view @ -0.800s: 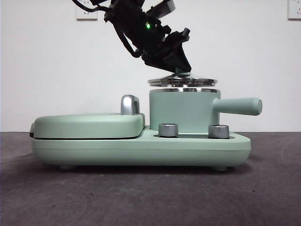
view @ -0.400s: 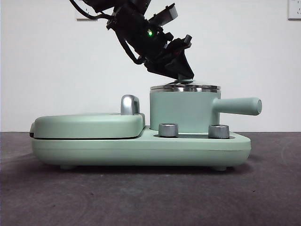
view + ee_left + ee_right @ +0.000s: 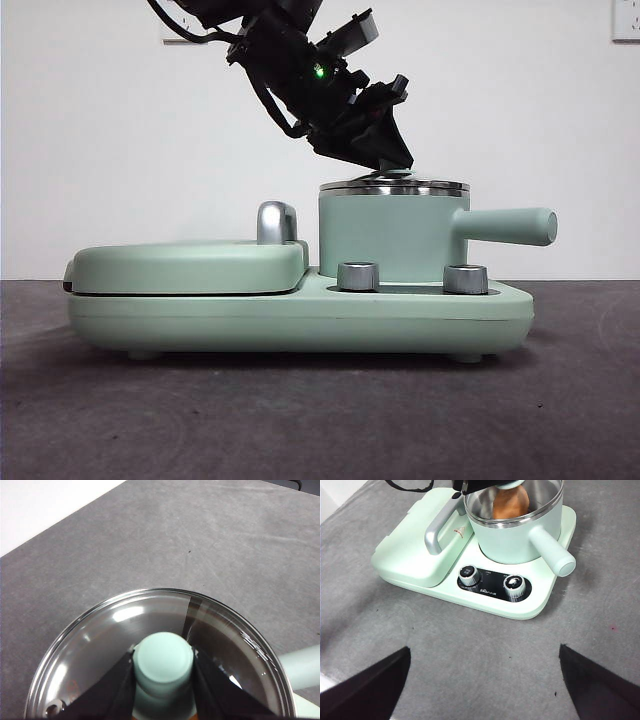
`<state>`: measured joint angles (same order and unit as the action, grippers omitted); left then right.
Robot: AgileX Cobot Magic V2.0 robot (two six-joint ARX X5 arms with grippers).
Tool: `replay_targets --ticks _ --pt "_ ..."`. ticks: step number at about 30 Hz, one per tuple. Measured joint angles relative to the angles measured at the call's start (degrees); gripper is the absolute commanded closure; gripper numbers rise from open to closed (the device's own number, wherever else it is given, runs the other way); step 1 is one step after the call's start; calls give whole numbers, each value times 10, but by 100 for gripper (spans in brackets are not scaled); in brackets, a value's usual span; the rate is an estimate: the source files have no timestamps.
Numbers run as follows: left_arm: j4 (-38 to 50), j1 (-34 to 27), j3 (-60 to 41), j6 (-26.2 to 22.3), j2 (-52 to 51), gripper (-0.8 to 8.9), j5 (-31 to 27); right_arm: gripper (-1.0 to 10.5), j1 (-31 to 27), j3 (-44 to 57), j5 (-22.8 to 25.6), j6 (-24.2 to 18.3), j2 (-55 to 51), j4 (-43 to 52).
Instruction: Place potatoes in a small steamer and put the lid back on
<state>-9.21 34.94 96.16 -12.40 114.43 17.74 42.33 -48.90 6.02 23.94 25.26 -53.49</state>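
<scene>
The mint-green small steamer [image 3: 390,235] stands on the right half of its base. The lid [image 3: 393,186] lies flat on the steel rim. My left gripper [image 3: 388,162] comes down from the upper left and is shut on the lid's mint-green knob [image 3: 163,660], one black jaw on each side. Through the glass lid [image 3: 100,645] the pot's inside looks dark. In the right wrist view the orange-brown potato [image 3: 510,502] lies inside the steamer [image 3: 512,535]. My right gripper [image 3: 485,649] is open and hangs back over the bare table, well clear of the appliance.
The steamer's side handle [image 3: 510,226] sticks out to the right. A flat mint-green griddle cover [image 3: 185,265] with a chrome handle [image 3: 277,222] fills the base's left half. Two steel dials [image 3: 358,276] [image 3: 465,279] sit on the front. Dark grey table [image 3: 320,420] lies around.
A second ago the lid hung a little above the steamer's rim in my left gripper. It has come down and now rests on the rim. The last half second shows almost no movement.
</scene>
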Motion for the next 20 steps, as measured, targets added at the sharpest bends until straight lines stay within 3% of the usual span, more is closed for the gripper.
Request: replay_targets --ticks 10,14,20 --pt "-4 0 0 0 0 758 1 486 0 0 0 2 0 0" --pt "-11 0 2 0 0 606 1 486 0 0 0 4 0 0" --pt "-13 3 2 20 0 286 5 486 0 0 0 4 0 0"
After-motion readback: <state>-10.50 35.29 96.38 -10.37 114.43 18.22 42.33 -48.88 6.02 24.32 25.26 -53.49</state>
